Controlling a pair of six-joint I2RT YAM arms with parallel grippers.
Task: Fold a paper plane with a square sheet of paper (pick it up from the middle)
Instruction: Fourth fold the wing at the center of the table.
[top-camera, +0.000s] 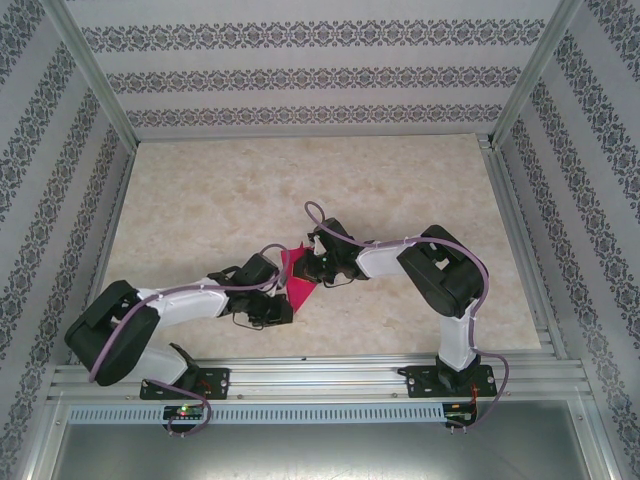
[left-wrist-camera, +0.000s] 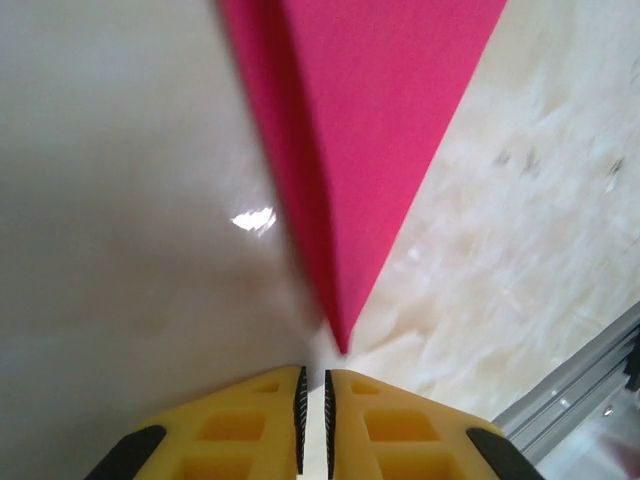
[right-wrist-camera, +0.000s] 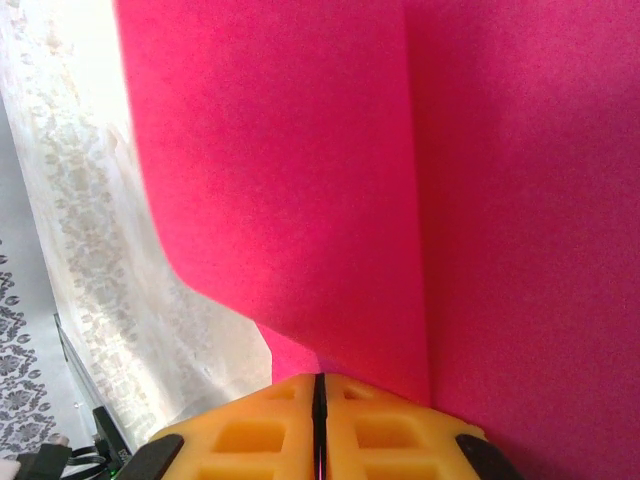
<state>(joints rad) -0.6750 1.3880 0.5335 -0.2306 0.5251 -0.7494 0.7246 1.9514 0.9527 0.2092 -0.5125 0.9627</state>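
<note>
Right gripper (right-wrist-camera: 320, 380) clamps the pink paper (right-wrist-camera: 300, 180) — left gripper (left-wrist-camera: 313, 375) nearly closed, empty, beside its tip.

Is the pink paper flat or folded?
Folded. The pink paper narrows to a sharp point with a second layer along one edge, and the right wrist view shows a straight crease.

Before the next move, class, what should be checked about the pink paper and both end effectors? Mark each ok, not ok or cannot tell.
1. Grip: right end effector shut on the pink paper: ok.
2. Free hand: left end effector shut, holding nothing: ok.
3. Paper's pointed tip ahead of the left end effector, not between its fingers: ok.
4. A fold crease shows: ok.
5. Folded layers evenly aligned: cannot tell.
</note>
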